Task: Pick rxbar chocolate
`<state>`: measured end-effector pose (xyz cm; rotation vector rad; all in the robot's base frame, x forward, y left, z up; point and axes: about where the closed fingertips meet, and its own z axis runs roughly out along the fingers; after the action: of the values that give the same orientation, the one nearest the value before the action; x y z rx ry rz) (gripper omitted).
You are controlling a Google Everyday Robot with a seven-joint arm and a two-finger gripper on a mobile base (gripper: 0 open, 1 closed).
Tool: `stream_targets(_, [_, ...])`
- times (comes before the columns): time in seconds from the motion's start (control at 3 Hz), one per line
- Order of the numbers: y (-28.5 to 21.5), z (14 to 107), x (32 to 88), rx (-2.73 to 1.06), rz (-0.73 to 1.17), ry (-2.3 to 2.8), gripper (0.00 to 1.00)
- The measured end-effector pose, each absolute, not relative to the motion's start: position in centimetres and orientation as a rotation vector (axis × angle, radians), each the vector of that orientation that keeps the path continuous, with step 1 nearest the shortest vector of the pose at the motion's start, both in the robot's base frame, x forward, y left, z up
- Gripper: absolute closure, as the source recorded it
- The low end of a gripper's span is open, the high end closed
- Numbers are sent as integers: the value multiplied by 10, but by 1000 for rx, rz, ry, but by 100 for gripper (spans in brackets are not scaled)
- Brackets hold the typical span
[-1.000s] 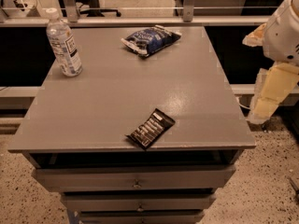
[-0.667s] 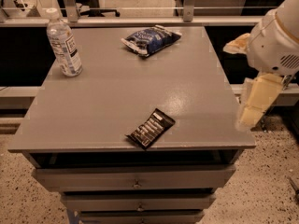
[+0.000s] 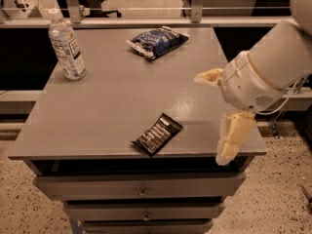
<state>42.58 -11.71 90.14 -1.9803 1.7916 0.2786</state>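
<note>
None of the pick was done: the rxbar [image 3: 157, 134] lay free on the desk [image 3: 112, 101], the gripper [image 3: 210, 119] wide open, empty, nearby but apart.

Arm [image 3: 273, 67] swung in from right frame edge, now larger in view and over right front corner of tabletop [image 3: 122, 106]. Tool [image 3: 210, 118] shifted left and lower, from beside tabletop edge to above it. Lower finger [image 3: 233, 139] now hangs across front right edge, nearer rxbar chocolate [image 3: 157, 134] than before, not touching. Upper finger [image 3: 209, 77] now over tabletop surface.
</note>
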Motion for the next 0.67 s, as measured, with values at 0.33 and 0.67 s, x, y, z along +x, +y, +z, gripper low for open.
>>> stream_targets(0.33, [-89, 870, 424, -2000, 375, 1771, 0])
stream_targets(0.67, [-64, 847, 426, -2007, 441, 1769, 0])
